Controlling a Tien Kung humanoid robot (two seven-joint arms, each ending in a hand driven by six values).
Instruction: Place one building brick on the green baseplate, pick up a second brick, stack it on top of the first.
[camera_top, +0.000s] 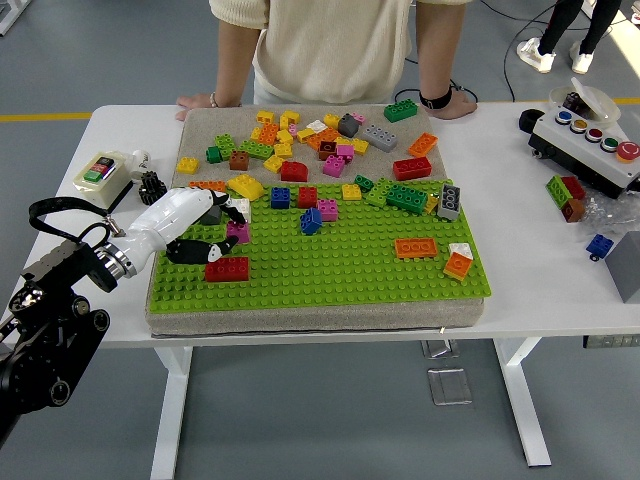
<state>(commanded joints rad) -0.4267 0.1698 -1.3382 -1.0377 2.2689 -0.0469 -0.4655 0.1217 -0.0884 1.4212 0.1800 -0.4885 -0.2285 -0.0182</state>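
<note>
Bricks (300, 150) lie in a big heap on the tan mat (205, 125) on the white table (540, 250). A person (340, 45) stands behind. The green baseplate (330, 265) holds a few bricks. The left hand (190, 225) is above its left side, fingers curled around a small pink brick (238, 232), just above a red brick (227, 269).

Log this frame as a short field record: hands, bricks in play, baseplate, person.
left hand: over the baseplate's left part, fingers curled around a small pink brick
right hand: not in view
red brick: on the baseplate, just in front of the left hand
green baseplate: on a beige pad, a few bricks scattered on it
loose bricks: pile on the pad's far part
person: at the far side, both hands resting on the table edge
</note>
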